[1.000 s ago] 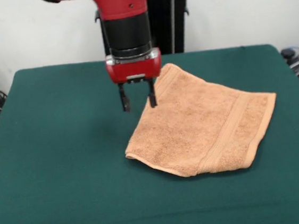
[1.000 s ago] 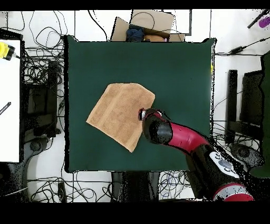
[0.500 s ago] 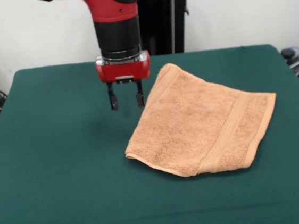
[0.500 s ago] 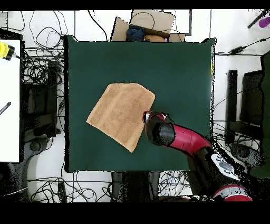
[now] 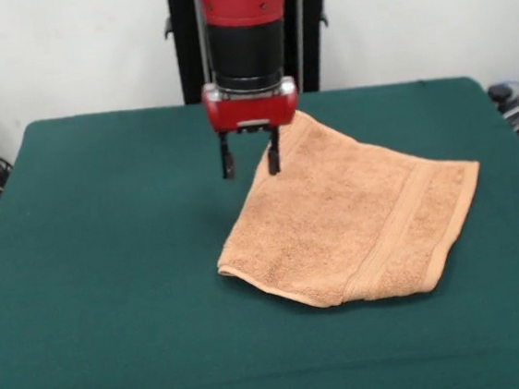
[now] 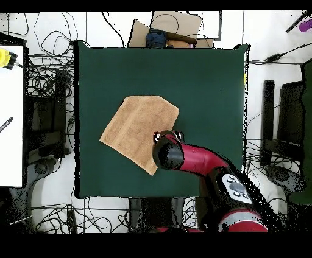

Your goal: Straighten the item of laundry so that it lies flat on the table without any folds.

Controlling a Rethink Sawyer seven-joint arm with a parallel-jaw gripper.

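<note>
The orange-tan towel (image 5: 359, 212) lies on the dark green table (image 5: 112, 294), folded over on itself, with a woven band near its right end. It also shows in the overhead view (image 6: 137, 131). My gripper (image 5: 250, 166) hangs open and empty above the towel's far left edge; one of its fingers (image 5: 274, 160) is over the cloth, the other over the table. In the overhead view the arm's wrist (image 6: 167, 153) covers the gripper and the towel's edge nearest the robot.
Cables, boxes and stands lie around the table (image 6: 207, 79) on the floor. A white bench (image 6: 11, 115) stands at the left of the overhead view. A cardboard box (image 6: 173, 27) sits past the table's far edge.
My gripper first moved left away from the towel, then swung back right, and is now over the towel's far left edge. The towel has not moved.
</note>
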